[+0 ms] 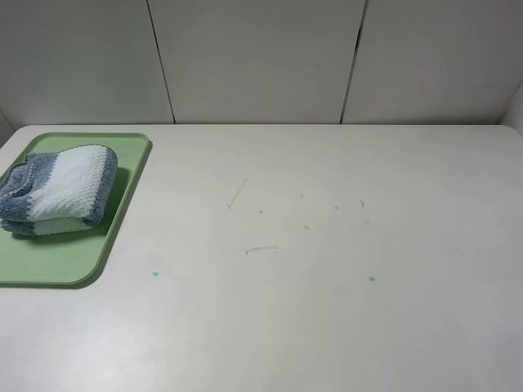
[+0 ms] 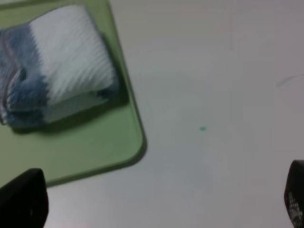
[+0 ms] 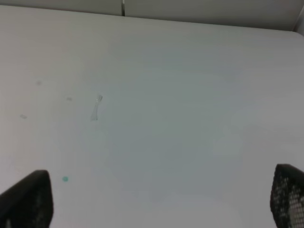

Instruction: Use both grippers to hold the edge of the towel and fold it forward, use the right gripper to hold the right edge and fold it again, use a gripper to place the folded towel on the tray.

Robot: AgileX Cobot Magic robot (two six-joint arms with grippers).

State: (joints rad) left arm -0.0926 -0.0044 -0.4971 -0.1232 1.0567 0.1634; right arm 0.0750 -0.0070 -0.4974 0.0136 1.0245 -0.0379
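the towel (image 1: 59, 189), striped pale mint-white and dusty blue, is folded into a thick bundle and is laid on the far half of the light green tray (image 1: 69, 261) at the table's left edge.

Towel (image 1: 59, 189) on tray (image 1: 78, 265) — table's (image 1: 327, 310) left.

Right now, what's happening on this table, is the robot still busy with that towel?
Nothing is being handled. The towel lies folded on the tray at the table's far left. The overhead view shows no arms. Each wrist view shows its own end effector, left and right, open and empty above bare table. The folding and placing look done.
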